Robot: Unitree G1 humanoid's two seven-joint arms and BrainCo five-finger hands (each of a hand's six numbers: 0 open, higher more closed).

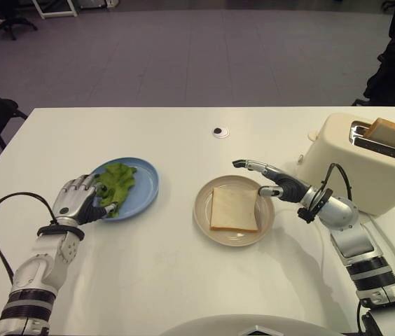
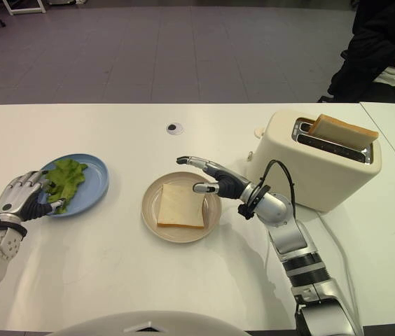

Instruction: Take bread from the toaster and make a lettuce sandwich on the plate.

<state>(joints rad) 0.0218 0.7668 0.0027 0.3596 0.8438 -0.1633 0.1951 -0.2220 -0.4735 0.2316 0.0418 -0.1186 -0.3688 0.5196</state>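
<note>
Closest in, my left hand point(image 1: 78, 199) is curled around the near edge of the one lettuce leaf point(image 1: 117, 180), which lies in the blue plate point(image 1: 147, 183). My right hand point(image 1: 274, 182) is stretched open, holding nothing, above the right rim of the tan plate point(image 1: 201, 210), where one bread slice point(image 1: 234, 208) lies flat. Beyond it the toaster point(image 1: 344, 168) holds a second slice point(image 1: 393, 133) upright in its slot: two plates, two slices

Bread point(image 1: 234, 208) on plate point(image 1: 203, 203); lettuce point(image 1: 115, 183) left, toaster point(image 1: 351, 175) right.
</note>
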